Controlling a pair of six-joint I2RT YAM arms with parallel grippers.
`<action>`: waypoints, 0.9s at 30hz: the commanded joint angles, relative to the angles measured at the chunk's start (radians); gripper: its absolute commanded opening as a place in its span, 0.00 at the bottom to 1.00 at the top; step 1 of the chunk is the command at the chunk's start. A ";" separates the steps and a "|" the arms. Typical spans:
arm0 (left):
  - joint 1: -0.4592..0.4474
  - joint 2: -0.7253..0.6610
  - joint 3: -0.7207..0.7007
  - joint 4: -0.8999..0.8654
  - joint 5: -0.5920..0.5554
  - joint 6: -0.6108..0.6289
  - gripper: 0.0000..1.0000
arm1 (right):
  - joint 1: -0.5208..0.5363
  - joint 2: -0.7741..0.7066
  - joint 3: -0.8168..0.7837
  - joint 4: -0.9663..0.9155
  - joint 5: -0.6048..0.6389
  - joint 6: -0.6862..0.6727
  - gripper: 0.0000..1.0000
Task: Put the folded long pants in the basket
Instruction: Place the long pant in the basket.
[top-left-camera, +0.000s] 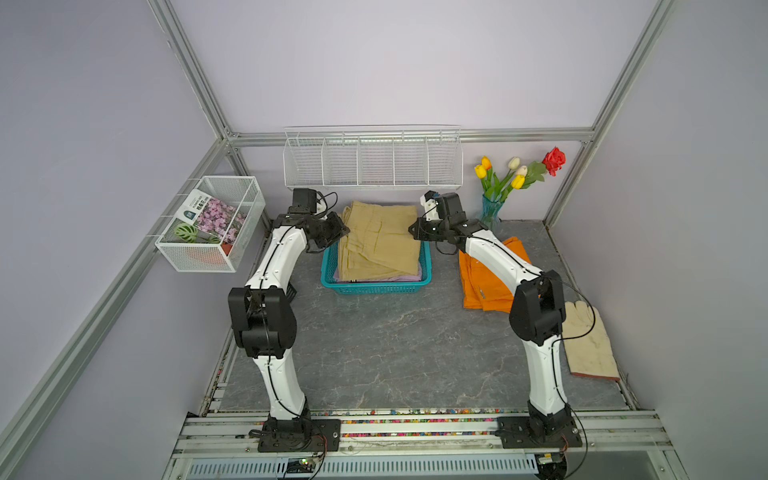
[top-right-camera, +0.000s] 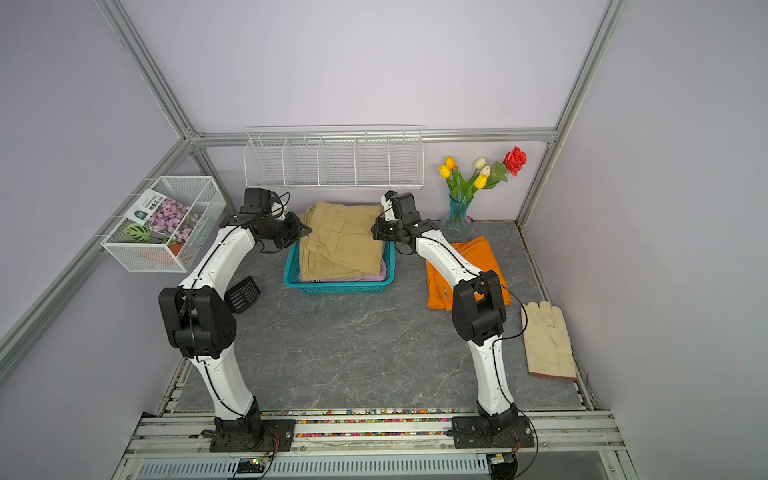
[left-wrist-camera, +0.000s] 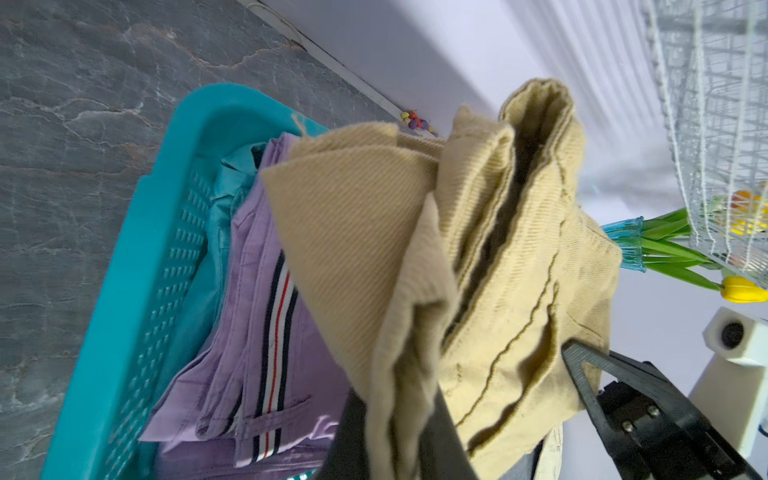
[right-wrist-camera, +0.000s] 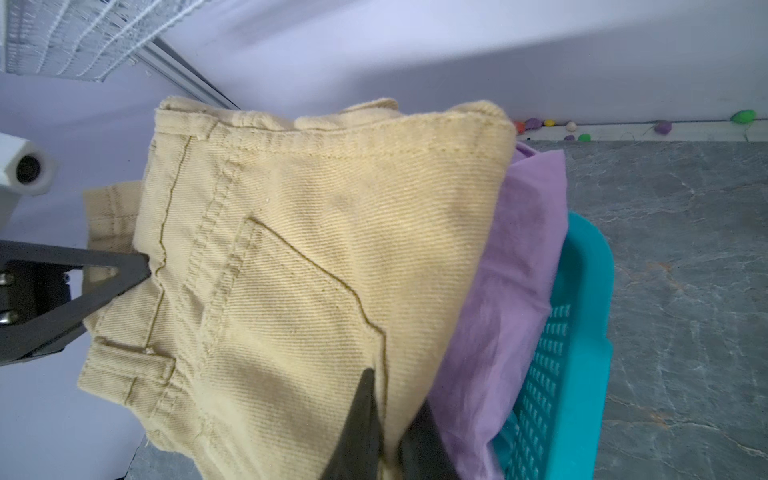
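Both grippers hold the folded khaki pants (top-left-camera: 378, 241) (top-right-camera: 340, 241) over the far half of the teal basket (top-left-camera: 376, 286) (top-right-camera: 338, 286). My left gripper (top-left-camera: 343, 232) (left-wrist-camera: 399, 415) is shut on the left edge of the khaki pants (left-wrist-camera: 498, 249). My right gripper (top-left-camera: 413, 230) (right-wrist-camera: 388, 399) is shut on the right edge of the khaki pants (right-wrist-camera: 311, 270). Inside the basket (left-wrist-camera: 137, 270) lie lilac striped pants (left-wrist-camera: 257, 332) (right-wrist-camera: 519, 270) on top of teal pants (left-wrist-camera: 220, 216). Orange pants (top-left-camera: 482, 282) (top-right-camera: 440, 274) lie on the table to the right, partly hidden by my right arm.
A long white wire rack (top-left-camera: 372, 162) hangs on the back wall just behind the basket. A white mesh box (top-left-camera: 212, 224) hangs on the left wall. A vase of flowers (top-left-camera: 492, 208) stands back right. A cream glove (top-left-camera: 590, 340) lies near the right edge.
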 joint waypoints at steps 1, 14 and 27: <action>0.075 0.083 -0.022 0.042 -0.034 -0.018 0.00 | -0.015 0.069 -0.005 -0.055 0.045 -0.001 0.00; 0.092 0.199 -0.070 0.102 -0.024 -0.012 0.00 | -0.016 0.117 -0.095 -0.033 0.152 -0.004 0.00; 0.069 -0.101 -0.224 0.154 -0.021 -0.042 0.51 | -0.016 -0.047 -0.119 -0.052 0.150 -0.058 0.46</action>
